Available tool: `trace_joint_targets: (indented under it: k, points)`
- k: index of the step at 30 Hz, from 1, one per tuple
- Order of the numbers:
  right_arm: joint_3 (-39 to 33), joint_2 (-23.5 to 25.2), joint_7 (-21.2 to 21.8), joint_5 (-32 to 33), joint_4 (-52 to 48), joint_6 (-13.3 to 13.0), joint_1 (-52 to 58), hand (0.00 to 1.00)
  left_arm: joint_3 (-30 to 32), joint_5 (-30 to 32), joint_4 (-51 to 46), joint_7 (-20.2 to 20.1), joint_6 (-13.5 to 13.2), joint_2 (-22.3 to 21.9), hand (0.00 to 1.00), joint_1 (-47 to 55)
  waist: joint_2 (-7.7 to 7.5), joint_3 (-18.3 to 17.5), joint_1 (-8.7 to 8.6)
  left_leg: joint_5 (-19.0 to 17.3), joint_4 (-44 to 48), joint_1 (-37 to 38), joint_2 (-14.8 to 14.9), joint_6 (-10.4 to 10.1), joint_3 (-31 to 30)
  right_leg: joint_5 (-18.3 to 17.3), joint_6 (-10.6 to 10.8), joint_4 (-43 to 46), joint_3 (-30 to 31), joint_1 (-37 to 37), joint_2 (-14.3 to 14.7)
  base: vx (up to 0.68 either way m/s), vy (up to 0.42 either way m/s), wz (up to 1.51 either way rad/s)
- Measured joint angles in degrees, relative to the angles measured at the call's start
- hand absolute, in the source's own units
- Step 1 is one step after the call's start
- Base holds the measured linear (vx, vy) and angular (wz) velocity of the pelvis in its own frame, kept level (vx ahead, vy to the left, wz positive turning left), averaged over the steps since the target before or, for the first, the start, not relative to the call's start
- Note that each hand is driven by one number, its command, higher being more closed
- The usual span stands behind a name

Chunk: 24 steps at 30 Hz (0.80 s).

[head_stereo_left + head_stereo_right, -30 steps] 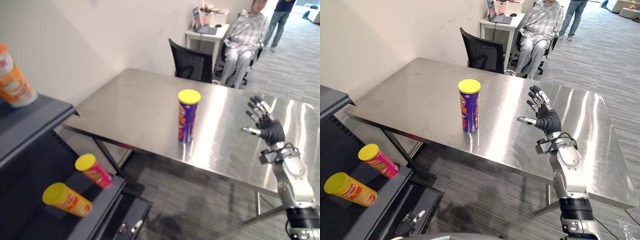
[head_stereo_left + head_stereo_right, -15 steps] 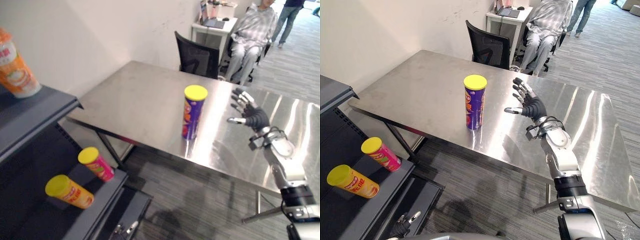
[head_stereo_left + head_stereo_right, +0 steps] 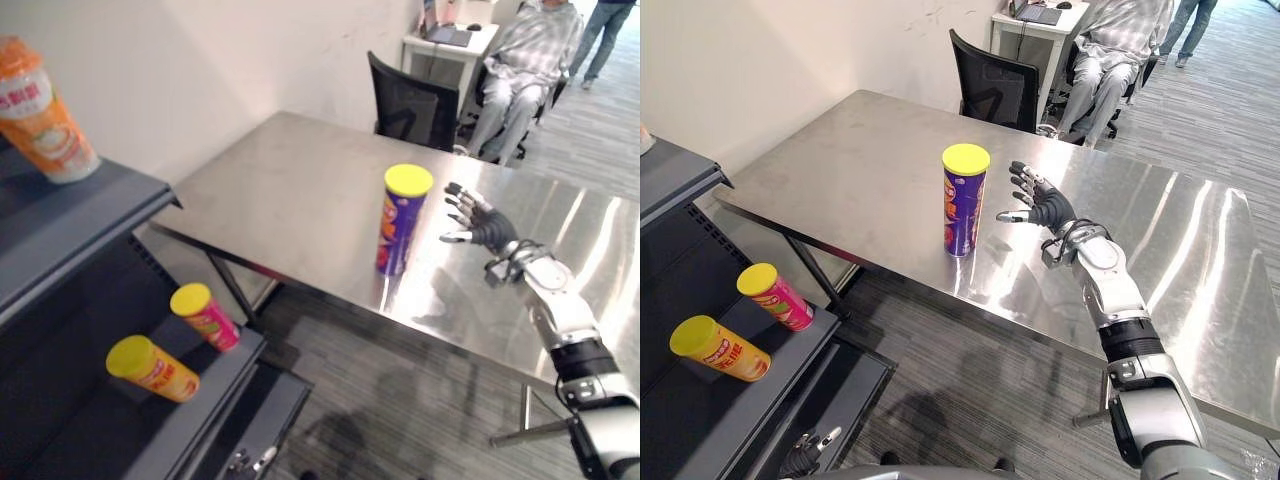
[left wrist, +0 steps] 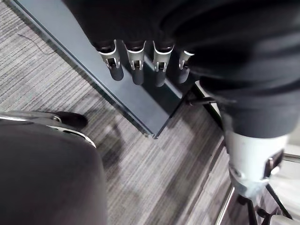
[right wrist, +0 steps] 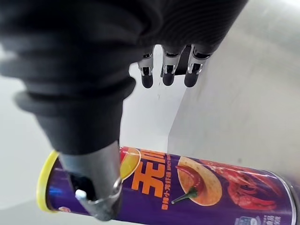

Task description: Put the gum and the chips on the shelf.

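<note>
Nearing purple chips can (image 3: 965, 200): right robot hand (image 3: 1045, 208), splayed.

Table (image 3: 870, 160): brushed steel, smooth and shiny, with soft reflections. Purple can (image 3: 962, 210) on the table: glossy printed wrap. Its lid (image 3: 966, 158): plain yellow plastic, duller. Shelf (image 3: 90, 225) left of the table: dark metal, matt, and the back panel looks perforated. Yellow can (image 3: 725, 352) and pink can (image 3: 785, 300) on the low board: glossy wraps, yellow plastic lids. Orange tub (image 3: 45, 115) on the top board: shiny printed wrap. Floor (image 3: 970, 390) under the table: grey carpet, ribbed, rough. Wall (image 3: 770, 50) behind the table: pale matt paint, a few scuffs. Chair (image 3: 995, 85) behind the table: black mesh back. Right hand (image 3: 1045, 207) over the table: silver metal-look fingers, dark matt tips, dark ribbed matt cover. Left hand (image 4: 136, 61): same finish.
</note>
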Motion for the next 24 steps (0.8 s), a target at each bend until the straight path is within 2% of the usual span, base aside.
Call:
trace_joint_targets:
  k: [5, 16, 24]
  points:
    - [1.5, 0.1, 0.0, -0.1, 0.2, 0.0, -1.3, 0.00, 0.0, 1.9, 0.1, 0.0, -0.1, 0.1, 0.00, -0.1, 0.03, 0.8, 0.86, 0.5, -0.5, 0.1, -0.2, 0.1, -0.3, 0.0, 0.0, 0.0, -0.3, 0.0, -0.1, -0.01, -0.003, 0.02]
    - [4.3, 0.4, 0.4, -2.5, 2.6, 0.1, -4.8, 0.00, -0.9, 2.3, 0.1, 0.0, 0.0, 0.5, 0.00, 0.1, -0.03, 1.0, 1.23, 1.7, -1.9, 0.2, -0.6, 0.3, -1.2, 0.2, 0.0, 0.0, -1.2, 0.2, -0.3, -0.01, -0.003, 0.04]
    - [6.0, 1.1, -1.1, -4.6, 9.6, 0.2, -7.6, 0.00, -1.6, 2.2, 0.1, -0.1, -0.1, 0.7, 0.00, 0.1, 0.00, 1.5, 1.92, 1.9, -2.0, 0.3, -0.9, 0.5, -1.7, 0.2, 0.1, -0.1, -1.7, 0.5, -0.5, 0.00, -0.002, 0.02]
